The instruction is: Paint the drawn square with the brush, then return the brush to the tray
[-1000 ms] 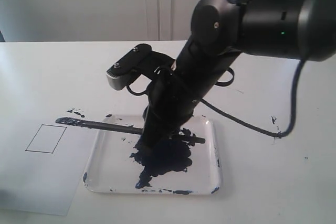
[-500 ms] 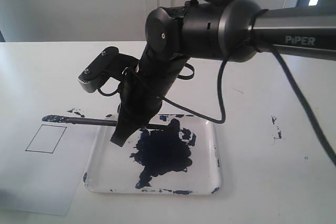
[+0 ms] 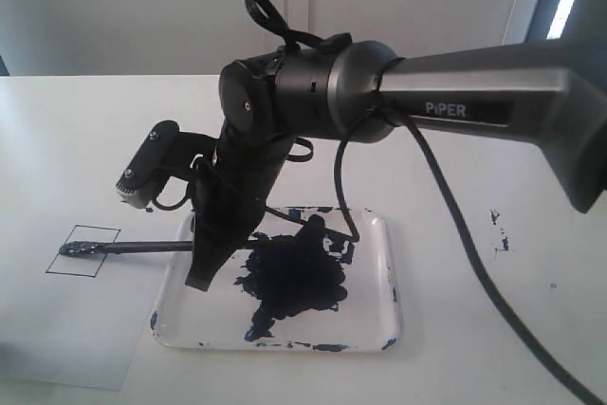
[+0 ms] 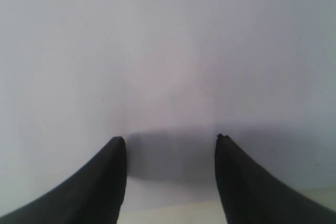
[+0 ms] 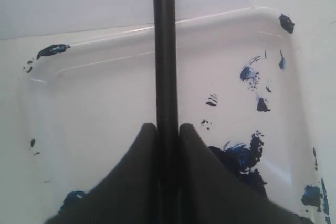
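My right gripper reaches across over the left end of the tray and is shut on the brush. The thin black stick lies nearly level and points left. Its dark, paint-coated tip rests on or just above the drawn square, a slanted black outline on white paper. In the right wrist view the brush runs straight between the closed fingers of the right gripper, above the tray. My left gripper stands open over a plain white surface, holding nothing.
A big navy paint blot fills the tray's middle, with smears on its rim. The white paper sheet lies left of the tray. A black cable trails from the right arm across the table. Small paint specks mark the right side.
The right arm has swung left and lowered with the brush. The brush tip moved from above the paper's top edge down onto the drawn square.
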Robot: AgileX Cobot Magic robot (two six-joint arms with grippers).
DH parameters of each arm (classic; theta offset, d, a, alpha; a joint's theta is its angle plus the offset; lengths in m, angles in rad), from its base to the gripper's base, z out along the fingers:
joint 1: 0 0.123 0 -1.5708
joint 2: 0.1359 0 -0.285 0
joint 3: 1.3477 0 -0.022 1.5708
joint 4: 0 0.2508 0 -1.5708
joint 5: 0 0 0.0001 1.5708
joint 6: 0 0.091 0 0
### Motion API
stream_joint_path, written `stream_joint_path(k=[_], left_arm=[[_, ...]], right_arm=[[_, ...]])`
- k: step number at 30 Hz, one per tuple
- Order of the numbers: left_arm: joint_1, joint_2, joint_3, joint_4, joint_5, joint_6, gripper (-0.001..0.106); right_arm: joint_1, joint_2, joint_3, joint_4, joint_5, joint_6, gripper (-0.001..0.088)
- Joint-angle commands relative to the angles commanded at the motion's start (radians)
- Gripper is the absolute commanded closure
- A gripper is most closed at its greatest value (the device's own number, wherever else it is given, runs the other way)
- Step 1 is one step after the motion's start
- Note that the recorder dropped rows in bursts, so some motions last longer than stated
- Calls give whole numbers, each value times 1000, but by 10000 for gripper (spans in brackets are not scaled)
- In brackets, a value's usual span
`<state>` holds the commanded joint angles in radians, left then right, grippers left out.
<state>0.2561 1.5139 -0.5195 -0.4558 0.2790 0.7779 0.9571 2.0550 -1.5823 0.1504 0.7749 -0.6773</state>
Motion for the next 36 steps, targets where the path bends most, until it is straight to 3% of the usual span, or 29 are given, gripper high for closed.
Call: stream_joint_path(k=[8,17,30,36], left_arm=[[0,0,0,0,-2,0,489],[0,0,0,-7,-2,0,489],[0,0,0,-5,-18,11,489],[0,0,0,27,-32,65,489]], right_arm=[[0,0,0,-95,-26,54,868],[0,2,0,-102,-89,89,868],[0,30,0,-103,-85,100,868],[0,29,-2,-100,-7,65,868]])
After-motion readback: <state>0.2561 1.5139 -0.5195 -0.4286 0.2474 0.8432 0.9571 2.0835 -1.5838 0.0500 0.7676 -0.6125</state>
